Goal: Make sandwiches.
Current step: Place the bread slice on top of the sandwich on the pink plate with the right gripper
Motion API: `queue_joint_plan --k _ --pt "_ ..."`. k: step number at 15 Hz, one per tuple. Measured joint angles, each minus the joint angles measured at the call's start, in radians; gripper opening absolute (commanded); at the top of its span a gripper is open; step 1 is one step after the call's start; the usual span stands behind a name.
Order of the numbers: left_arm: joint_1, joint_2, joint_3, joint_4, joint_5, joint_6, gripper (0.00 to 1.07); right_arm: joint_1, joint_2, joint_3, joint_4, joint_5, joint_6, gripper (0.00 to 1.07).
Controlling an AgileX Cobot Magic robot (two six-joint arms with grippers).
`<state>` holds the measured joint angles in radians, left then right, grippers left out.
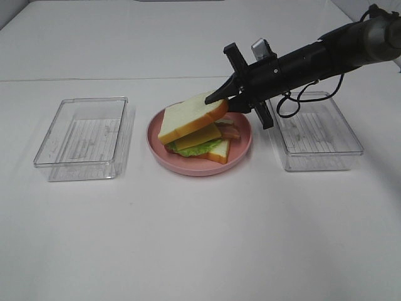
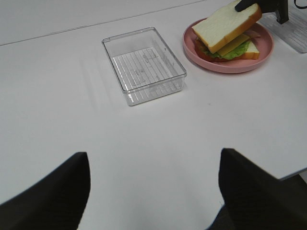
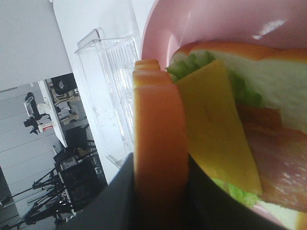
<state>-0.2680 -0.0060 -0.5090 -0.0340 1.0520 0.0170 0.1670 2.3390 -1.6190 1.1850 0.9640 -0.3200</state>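
Starting at the left of the high view, a clear rectangular plastic tray is seen on the white table, well apart from any arm. The left gripper is seen only as two dark fingers spread wide over bare table in its wrist view, nothing held between them. At the centre, a round pink plate is found carrying the toy sandwich stack: a bottom white bread slice with orange-brown crust, green ruffled lettuce, reddish-brown bacon strips and a yellow square cheese slice. The top bread slice is held tilted, its far edge raised. That raised crust edge is pinched by the black right gripper, closed tight on it, as confirmed in the right wrist view. On the right, a second clear plastic tray is seen beneath the reaching arm.
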Motion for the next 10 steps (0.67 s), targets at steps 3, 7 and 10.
queue_joint_plan --k 3,7,10 --pt "0.0 0.0 0.0 0.0 0.0 0.0 0.72 0.0 0.0 0.0 -0.036 0.0 0.024 0.46" --pt "0.0 0.0 0.0 0.0 0.0 0.0 0.72 0.0 -0.008 0.0 -0.074 0.0 0.015 0.78" --pt "0.0 0.0 0.0 0.0 0.0 0.0 0.72 0.0 -0.028 -0.012 -0.148 0.001 0.018 0.8"
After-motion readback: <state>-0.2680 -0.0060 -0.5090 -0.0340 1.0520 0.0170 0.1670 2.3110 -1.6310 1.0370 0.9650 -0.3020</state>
